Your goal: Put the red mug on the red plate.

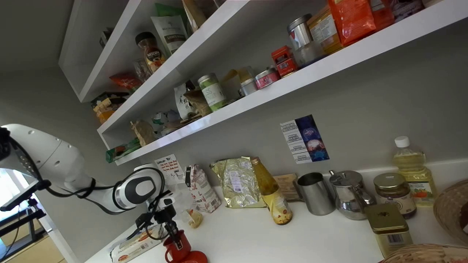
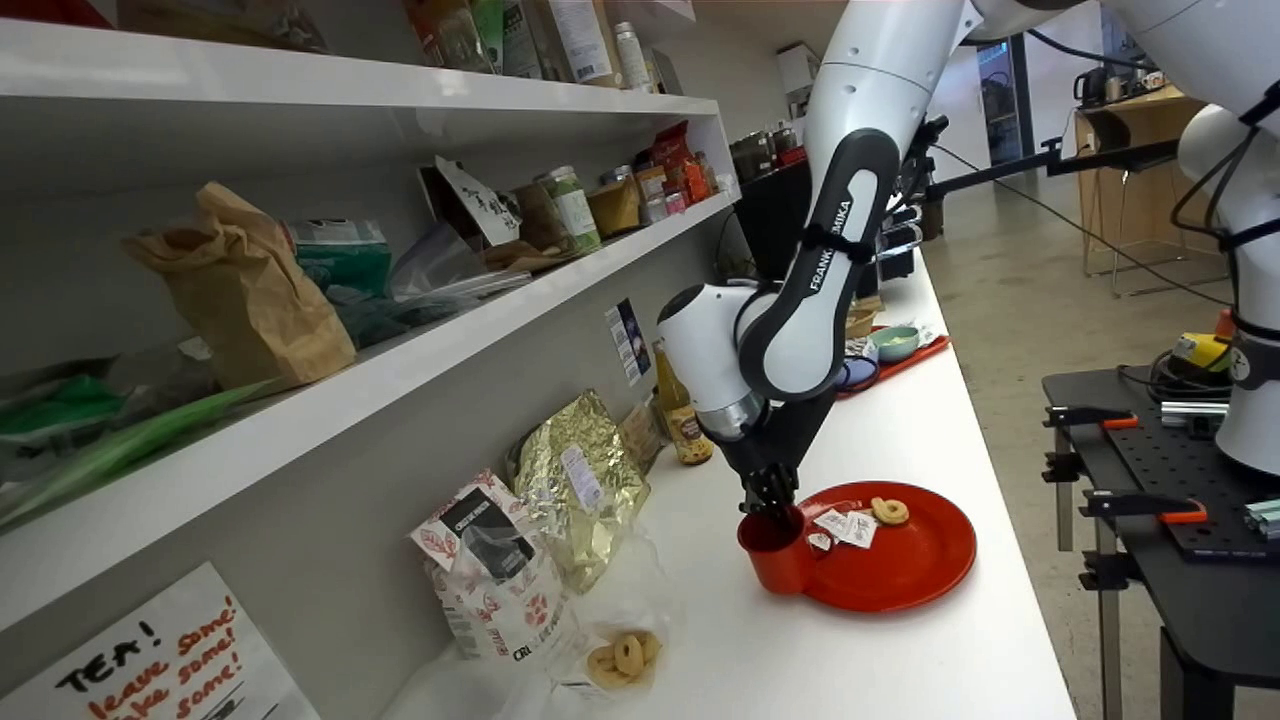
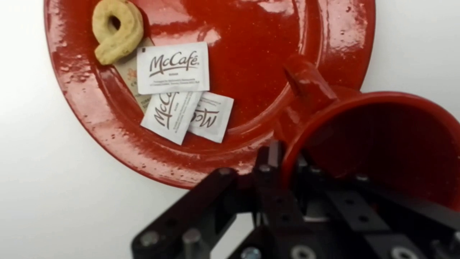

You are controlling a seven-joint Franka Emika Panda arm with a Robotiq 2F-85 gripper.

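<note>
In the wrist view, the gripper (image 3: pixel 286 162), low and right of centre, is clamped on the rim of the red mug (image 3: pixel 391 140), one finger inside the wall and one outside. The mug occupies the right of that frame, overlapping in view the lower right edge of the red plate (image 3: pixel 251 46), its handle pointing up and left over the plate. Whether mug and plate touch cannot be determined. On the plate: three overlapping McCafé packets (image 3: pixel 173 68), left of centre, and a ring-shaped biscuit (image 3: pixel 124 36) at upper left. In an exterior view, the mug is below centre, at the left edge of the plate, with the Franka arm (image 2: pixel 870 90) extending down from the upper right; the plate rests on a white counter (image 2: pixel 800 660). Also in an exterior view, low and right of centre: a steel pitcher (image 1: pixel 316 193).
</note>
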